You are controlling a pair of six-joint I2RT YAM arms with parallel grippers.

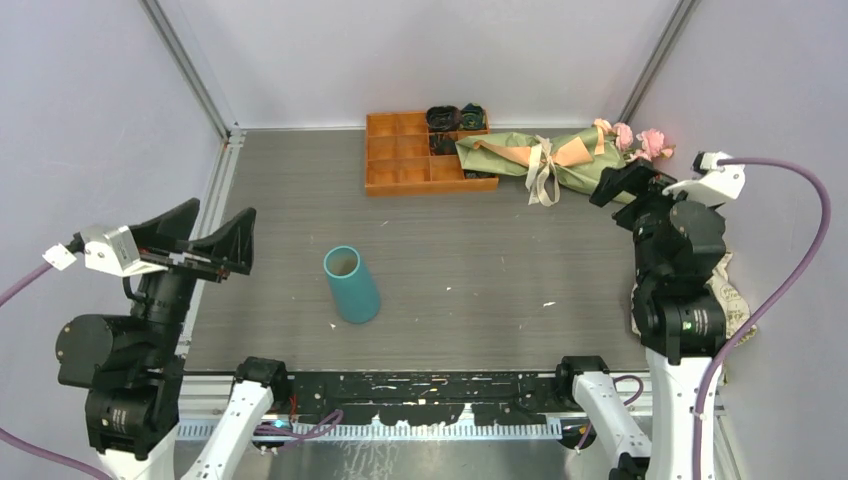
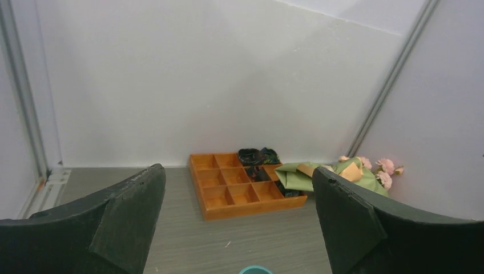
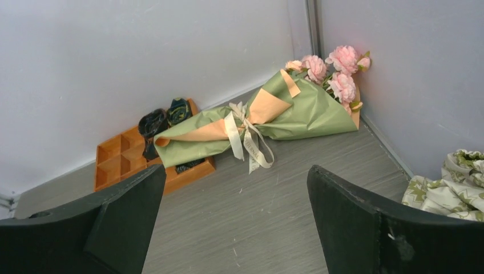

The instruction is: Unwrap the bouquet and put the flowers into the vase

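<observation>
A long cone bouquet (image 3: 257,117) of olive-green and orange paper, still ribbon-tied, lies at the grey table's (image 1: 480,260) far right, well apart from the standing teal-blue tapered vase (image 1: 351,285), while the left pincer (image 1: 222,215) and right pincer (image 3: 237,169) gape wide and empty, the right facing the bouquet, seemingly ready to untie it.

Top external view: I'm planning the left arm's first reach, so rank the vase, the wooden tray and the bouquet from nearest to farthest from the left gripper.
From the left gripper, jaws open:
1. Teal vase, mid-table, to its right.
2. Orange compartment tray, against the back wall, near centre.
3. Bouquet, back right, its narrow end lying over the tray's right side.
</observation>
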